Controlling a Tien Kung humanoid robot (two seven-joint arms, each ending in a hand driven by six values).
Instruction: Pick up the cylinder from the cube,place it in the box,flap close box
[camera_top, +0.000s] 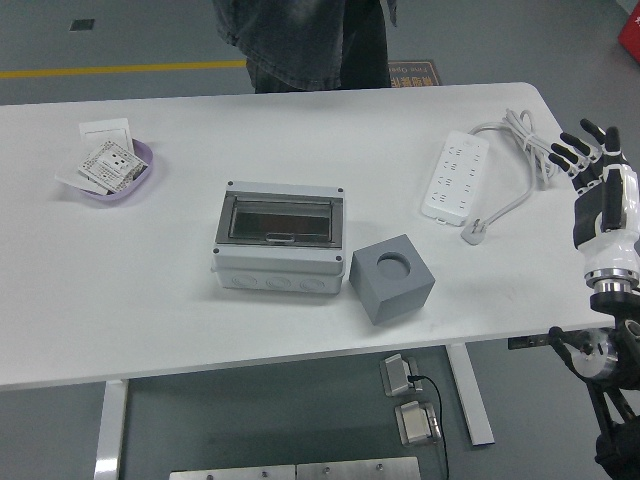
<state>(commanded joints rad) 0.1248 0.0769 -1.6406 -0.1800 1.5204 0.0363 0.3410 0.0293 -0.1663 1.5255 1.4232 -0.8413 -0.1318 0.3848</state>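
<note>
The grey box stands at the table's middle with its dark see-through flap shut. The grey cube sits just right of it; the round hole in its top is empty. No cylinder shows anywhere. My right hand is at the picture's right edge, off the table's right side, fingers spread and holding nothing, far from box and cube. My left arm is out of view.
A white power strip with its coiled cable lies at the right rear. A purple dish with white printed packets sits at the left. A person stands behind the far edge, hands off the table.
</note>
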